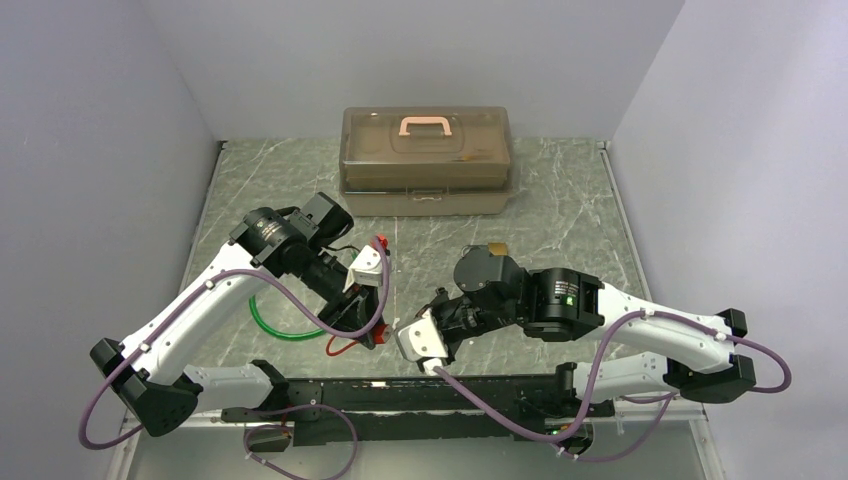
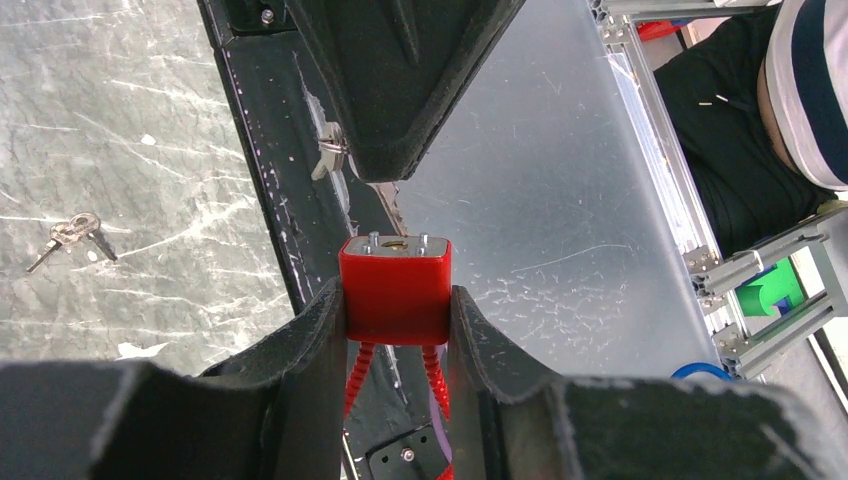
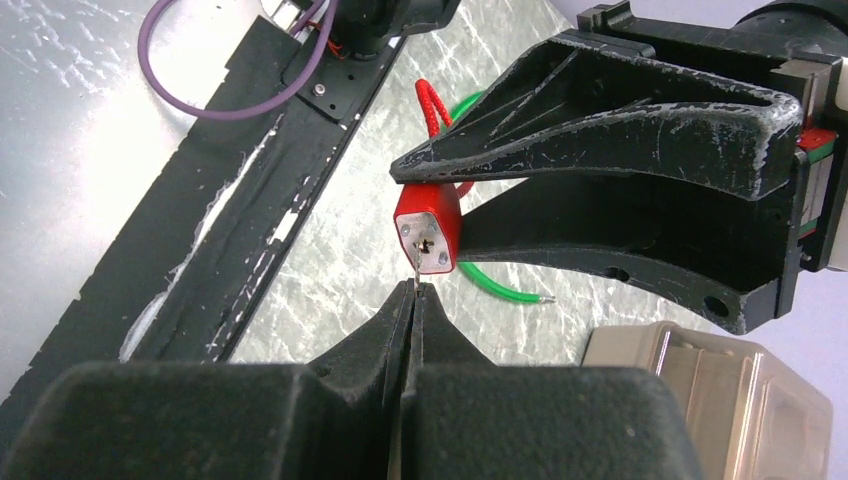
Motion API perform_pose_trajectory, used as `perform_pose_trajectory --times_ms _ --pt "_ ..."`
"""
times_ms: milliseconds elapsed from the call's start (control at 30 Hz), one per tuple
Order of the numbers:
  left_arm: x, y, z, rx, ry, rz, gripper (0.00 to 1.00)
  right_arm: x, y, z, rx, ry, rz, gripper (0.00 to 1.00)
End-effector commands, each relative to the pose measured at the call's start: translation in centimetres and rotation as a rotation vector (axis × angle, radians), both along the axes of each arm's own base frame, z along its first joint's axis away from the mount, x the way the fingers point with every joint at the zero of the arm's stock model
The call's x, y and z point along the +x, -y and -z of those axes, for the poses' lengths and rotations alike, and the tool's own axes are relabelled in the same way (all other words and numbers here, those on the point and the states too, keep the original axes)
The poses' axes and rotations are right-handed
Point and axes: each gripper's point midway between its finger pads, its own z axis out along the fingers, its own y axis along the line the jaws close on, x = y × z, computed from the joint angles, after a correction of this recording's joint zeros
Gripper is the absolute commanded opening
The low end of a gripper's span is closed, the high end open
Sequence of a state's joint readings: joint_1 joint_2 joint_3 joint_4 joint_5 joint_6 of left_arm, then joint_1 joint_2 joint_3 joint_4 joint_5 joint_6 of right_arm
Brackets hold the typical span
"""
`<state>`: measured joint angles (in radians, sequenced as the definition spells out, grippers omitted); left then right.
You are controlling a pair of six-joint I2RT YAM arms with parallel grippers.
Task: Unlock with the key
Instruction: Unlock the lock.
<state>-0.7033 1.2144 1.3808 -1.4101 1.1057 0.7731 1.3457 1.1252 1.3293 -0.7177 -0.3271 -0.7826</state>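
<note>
both clenched: left claw (image 2: 397, 305) grips the red lock (image 3: 428, 228), right claw (image 3: 412, 300) pinches the key (image 3: 414, 268) just beside it.

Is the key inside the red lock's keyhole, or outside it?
Cannot tell: the key, pinched in the right gripper, reaches the red lock's keyhole face, but insertion depth is unclear.

The lock (image 2: 395, 290) sits in the left pincer (image 2: 397, 300), the right pincer's (image 3: 412, 292) key (image 3: 414, 268) just before it.
</note>
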Motion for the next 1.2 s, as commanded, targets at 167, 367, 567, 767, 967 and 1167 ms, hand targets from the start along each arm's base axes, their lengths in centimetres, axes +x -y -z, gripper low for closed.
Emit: perform_pose_trajectory --times_ms 167,367,567,767,967,1167 --pt "-0.4 0.3 -1.6 -0.077 0.002 0.02 0.05 0.6 -0.3 -1.6 0.042 0.047 0.016 0.0" --pt "-0.6 0.3 -1.9 -0.089 0.001 0.025 0.06 0.7 -0.6 -1.3 0.036 0.052 0.014 0.0" --pt "-0.7 0.4 -2.2 -0.103 0.009 0.027 0.06 0.5 -0.9 -1.0 0.032 0.046 0.006 0.0" --pt "-0.6 0.4 -2.2 -0.105 0.009 0.022 0.06 0.5 -1.3 -1.1 0.039 0.05 0.004 0.0" --pt "-0.1 0.8 -3.0 -0.123 0.004 0.006 0.05 0.1 -1.7 -0.9 0.04 0.045 -0.013 0.0" --pt "0.1 1.2 -4.3 -0.167 -0.015 0.009 0.05 0.0 -2.0 -0.8 0.049 0.063 -0.013 0.0"
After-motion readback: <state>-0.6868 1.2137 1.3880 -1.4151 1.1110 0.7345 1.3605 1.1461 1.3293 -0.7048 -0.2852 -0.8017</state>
